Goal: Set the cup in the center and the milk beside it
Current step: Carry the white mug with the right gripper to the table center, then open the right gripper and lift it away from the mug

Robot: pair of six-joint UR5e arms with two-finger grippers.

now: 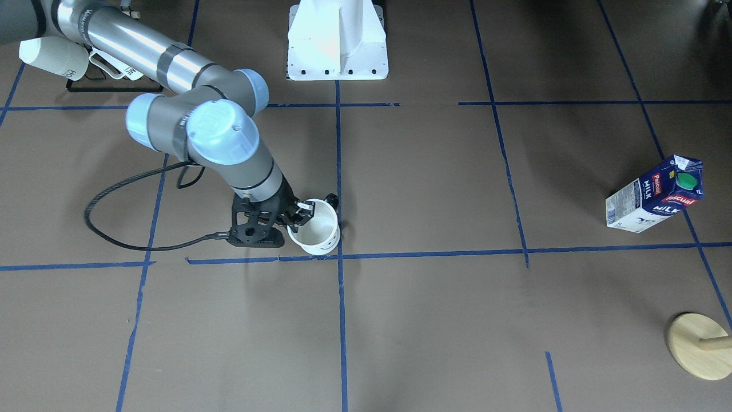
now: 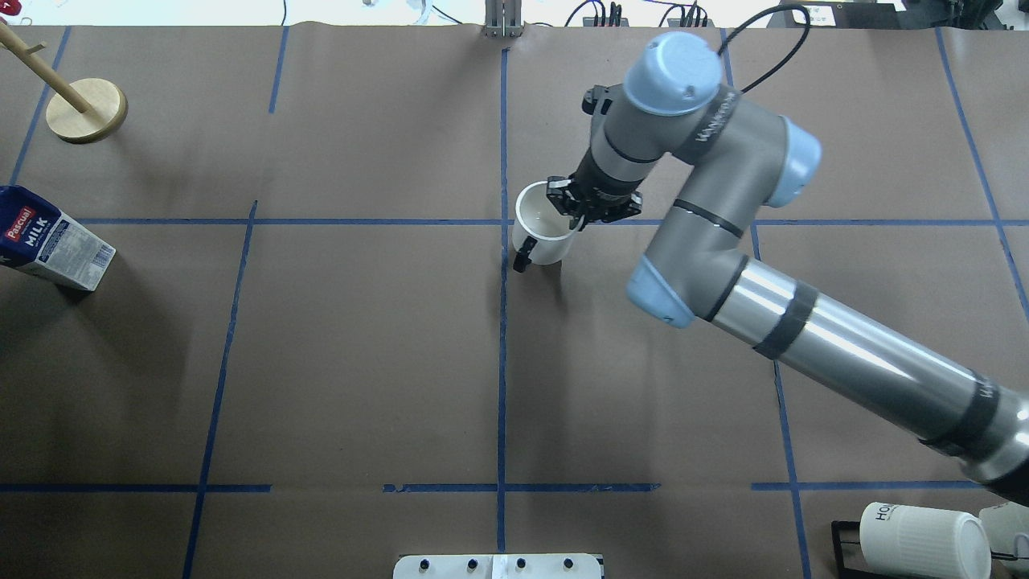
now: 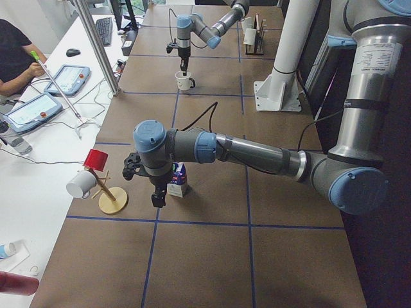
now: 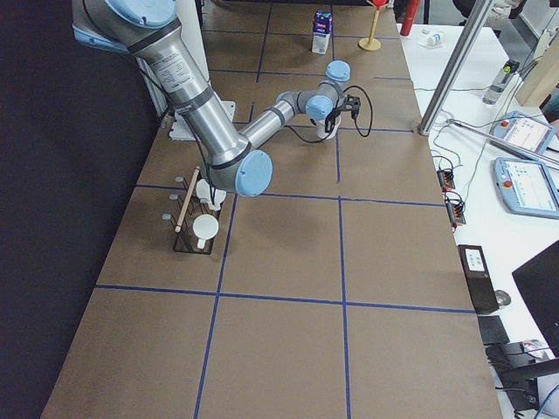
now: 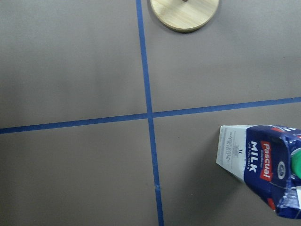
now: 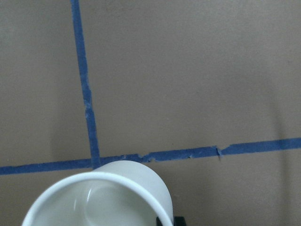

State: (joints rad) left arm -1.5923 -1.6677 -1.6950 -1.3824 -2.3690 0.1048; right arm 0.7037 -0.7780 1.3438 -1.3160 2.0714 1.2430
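Under right gripper (image 2: pixel 569 215): cup (image 2: pixel 539 240) rim pinched, beside center (image 2: pixel 503 222).

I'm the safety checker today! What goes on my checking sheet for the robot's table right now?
Surface: brown table with a blue tape grid; no spills seen.
Job's things: cup upright, just beside the center crossing; milk upright, far off at the robot's left end.
Clutter: wooden stand; rack of ribbed mugs.
Grippers: right gripper fingers pinch the cup's rim; left gripper near the milk, open or shut unclear.
Cables: black cable loops in the air from the right wrist.
Surroundings: person and tablets at a side desk.
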